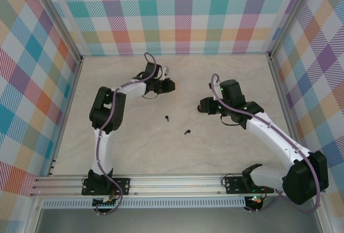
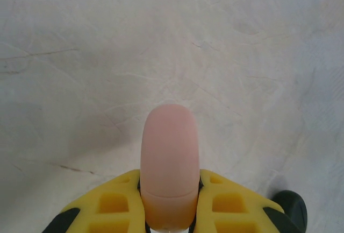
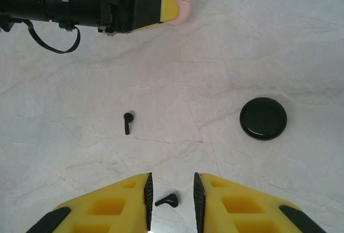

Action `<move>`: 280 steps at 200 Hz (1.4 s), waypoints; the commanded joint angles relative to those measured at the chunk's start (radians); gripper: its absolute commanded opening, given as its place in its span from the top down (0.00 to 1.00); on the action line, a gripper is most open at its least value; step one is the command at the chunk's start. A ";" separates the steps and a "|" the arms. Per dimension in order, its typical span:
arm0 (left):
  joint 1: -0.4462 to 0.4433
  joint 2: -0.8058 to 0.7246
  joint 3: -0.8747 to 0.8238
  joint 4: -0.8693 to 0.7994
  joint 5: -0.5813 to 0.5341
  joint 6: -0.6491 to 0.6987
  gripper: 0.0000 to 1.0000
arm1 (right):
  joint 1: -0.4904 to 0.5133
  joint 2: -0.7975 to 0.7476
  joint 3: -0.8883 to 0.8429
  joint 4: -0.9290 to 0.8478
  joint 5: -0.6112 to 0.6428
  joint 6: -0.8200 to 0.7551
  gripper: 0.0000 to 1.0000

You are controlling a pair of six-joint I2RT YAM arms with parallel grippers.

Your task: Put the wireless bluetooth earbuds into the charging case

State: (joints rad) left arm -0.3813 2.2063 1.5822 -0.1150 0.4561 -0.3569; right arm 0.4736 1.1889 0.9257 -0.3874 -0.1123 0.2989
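Earbuds: two glossy black stemmed buds lie loose on the tabletop (image 1: 134, 152), apart from each other, in the middle stretch between the two arms.
Far black bud (image 3: 127, 122): flat on the tabletop, ahead of the right jaws and a bit left of them, nothing touching it.
Near black bud (image 3: 167, 200): lies on its side, seen in the gap between the right jaws; clear of both inner faces.
Right jaws: spread partway, with a narrow gap. The yellow fingers (image 3: 107, 211) hold nothing. They sit high above the bud.
Left jaws: pressed in on the pink case (image 2: 169, 141), one yellow finger on each flank. The case's rounded end sticks out past the tips.
Pink case, seen from the right wrist: pale round tip poking out of the left arm's yellow fingers, above the tabletop at the far side.
Black case (image 3: 263, 118): round, lid closed, flat on the tabletop to the right of the right jaws, well apart from both buds.
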 commanded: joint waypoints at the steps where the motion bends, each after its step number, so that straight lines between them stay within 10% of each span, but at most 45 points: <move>1: 0.015 0.038 0.079 -0.079 0.025 -0.018 0.85 | 0.003 -0.009 -0.005 -0.016 -0.001 0.012 0.70; 96: 0.027 0.160 0.215 -0.228 0.000 -0.007 0.80 | 0.003 0.016 0.003 -0.037 0.018 0.013 0.69; 164: 0.028 0.109 0.236 -0.332 -0.124 0.083 0.42 | 0.002 0.100 0.036 -0.087 0.090 -0.005 0.55; 280: 0.028 -0.526 -0.275 -0.328 -0.286 0.134 0.35 | -0.035 0.486 0.279 -0.217 0.165 -0.034 0.29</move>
State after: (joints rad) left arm -0.3649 1.8080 1.4197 -0.4389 0.2081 -0.2192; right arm 0.4484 1.6245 1.1389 -0.5381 0.0181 0.2714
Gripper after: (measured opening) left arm 0.647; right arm 0.700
